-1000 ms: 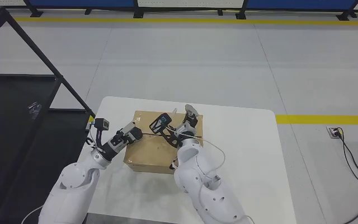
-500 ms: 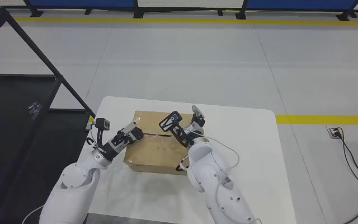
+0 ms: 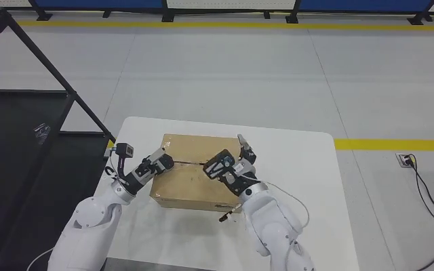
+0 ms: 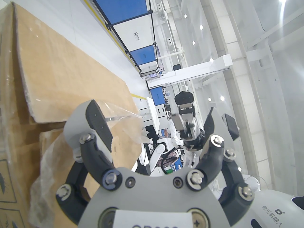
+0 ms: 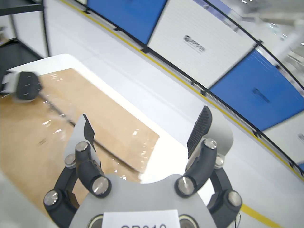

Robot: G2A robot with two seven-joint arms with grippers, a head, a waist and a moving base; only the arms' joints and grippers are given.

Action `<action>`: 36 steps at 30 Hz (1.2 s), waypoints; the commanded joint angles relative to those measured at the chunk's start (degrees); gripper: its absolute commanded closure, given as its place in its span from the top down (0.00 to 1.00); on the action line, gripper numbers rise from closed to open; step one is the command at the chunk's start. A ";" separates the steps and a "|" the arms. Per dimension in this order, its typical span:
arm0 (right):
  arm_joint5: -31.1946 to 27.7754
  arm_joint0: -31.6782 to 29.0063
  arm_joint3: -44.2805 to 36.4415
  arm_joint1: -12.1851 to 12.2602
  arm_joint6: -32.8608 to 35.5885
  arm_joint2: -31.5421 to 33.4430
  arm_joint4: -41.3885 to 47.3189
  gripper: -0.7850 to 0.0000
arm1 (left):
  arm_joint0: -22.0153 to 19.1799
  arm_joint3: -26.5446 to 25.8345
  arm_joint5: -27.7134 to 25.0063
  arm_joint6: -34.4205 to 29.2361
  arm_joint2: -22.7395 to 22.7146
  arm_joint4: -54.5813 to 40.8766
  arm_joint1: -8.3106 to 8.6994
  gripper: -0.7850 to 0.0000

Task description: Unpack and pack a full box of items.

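Right fingers (image 5: 199, 129), spread, shifted right over the box (image 3: 184, 188) on white table (image 3: 302, 203); left fingers (image 4: 98, 124) spread.

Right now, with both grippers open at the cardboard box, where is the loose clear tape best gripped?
Grip the crumpled free tail of the clear tape, which lifts off the cardboard box at the end by the left gripper. Come from that end, along the top seam: the tail sticks out beyond the flap's corner, so open fingers could probably close across it.
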 commanded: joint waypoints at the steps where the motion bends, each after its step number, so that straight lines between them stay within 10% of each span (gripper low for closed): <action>1: -1.13 0.05 0.00 0.03 0.21 0.08 -0.08 1.00 | -0.03 0.03 -0.01 0.00 0.02 0.01 -0.01 1.00; 13: -6.50 -1.00 -0.33 1.20 -0.45 -4.55 -13.98 1.00 | 0.05 -0.01 -0.13 -0.04 0.21 0.25 -0.02 1.00; 36: 9.96 4.06 12.94 -2.48 24.43 -21.12 -38.41 1.00 | 0.09 -0.44 0.32 0.31 0.30 0.47 -0.04 1.00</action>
